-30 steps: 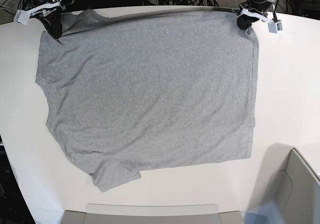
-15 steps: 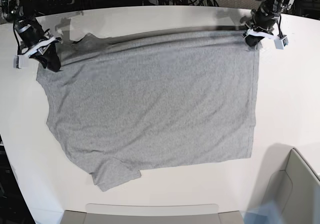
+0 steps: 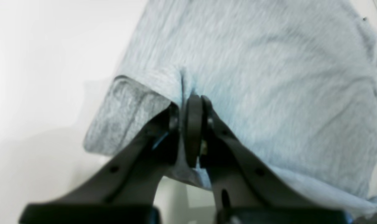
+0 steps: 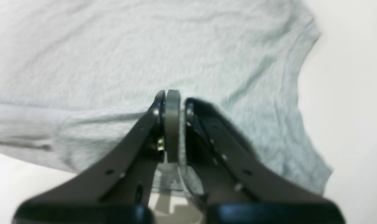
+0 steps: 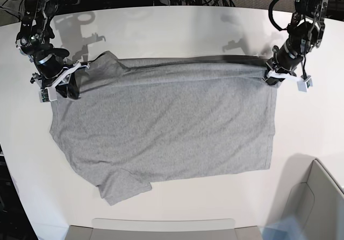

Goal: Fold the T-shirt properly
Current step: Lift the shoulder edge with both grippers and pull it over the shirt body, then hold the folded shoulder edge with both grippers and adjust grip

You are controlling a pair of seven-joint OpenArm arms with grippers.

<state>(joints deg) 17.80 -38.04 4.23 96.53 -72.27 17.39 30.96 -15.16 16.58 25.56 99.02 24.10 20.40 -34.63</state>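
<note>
Bare white table (image 5: pixel 172 30) beyond the lifted far edge of the T-shirt (image 5: pixel 161 127), and wide open strips along both sides. Blocked at the near right corner by a grey bin (image 5: pixel 317 202), and along the near edge by a grey tray (image 5: pixel 161 228).

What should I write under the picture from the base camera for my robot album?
Two robot hands, left hand and right hand, pinch the grey T-shirt by its far edge above the white table.

T-shirt (image 5: pixel 166 122) heather grey, plain; table (image 5: pixel 161 25) white; tools black.
</note>
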